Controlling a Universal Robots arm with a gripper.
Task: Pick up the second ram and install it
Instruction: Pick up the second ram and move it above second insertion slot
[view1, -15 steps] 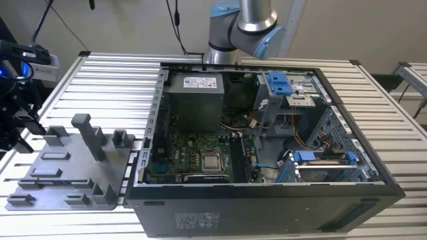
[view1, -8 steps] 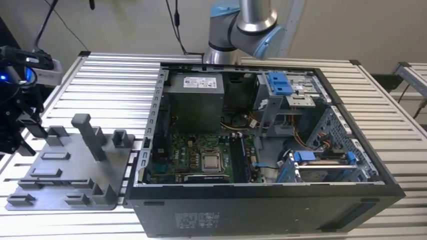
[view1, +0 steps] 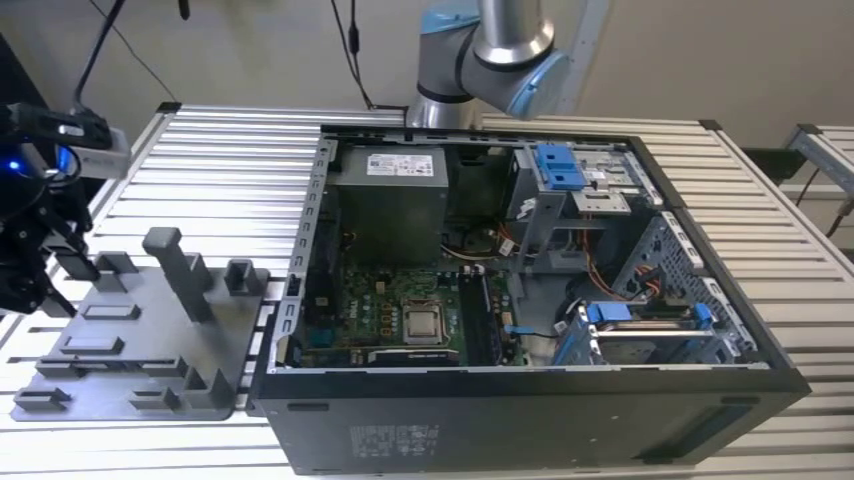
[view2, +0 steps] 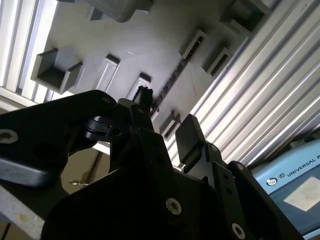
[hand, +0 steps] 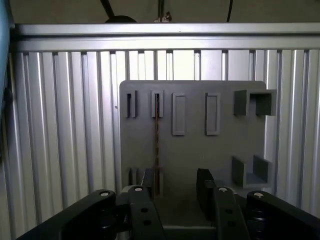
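The end effector (hand: 176, 179) is hovering over the grey tray (hand: 192, 155) on the ribbed table (hand: 60, 125), with its fingers (hand: 205, 182) partly open and gripping nothing. The ram (hand: 157, 142) is standing on its long edge in a narrow slot of the tray, well apart from the open case (view1: 534, 420). In both wrist views it is showing as a thin dark strip (view2: 172, 75).

The step in hand looks like the approach for the pick. The ram is lying between the fingers but is sitting much closer to one than the other. A small sideways shift to centre it would let both pads meet the board together rather than one pushing it over in the slot. The descent should be straight and stop short of the tray. The grip should be landing on the flat faces, away from the slot's end walls.

The ram's long axis is running along the slot, parallel to the neighbouring recesses and level with the tray. Its thin top edge is facing up towards the end effector. The fingers are closing across its thickness, which suits the grasp.
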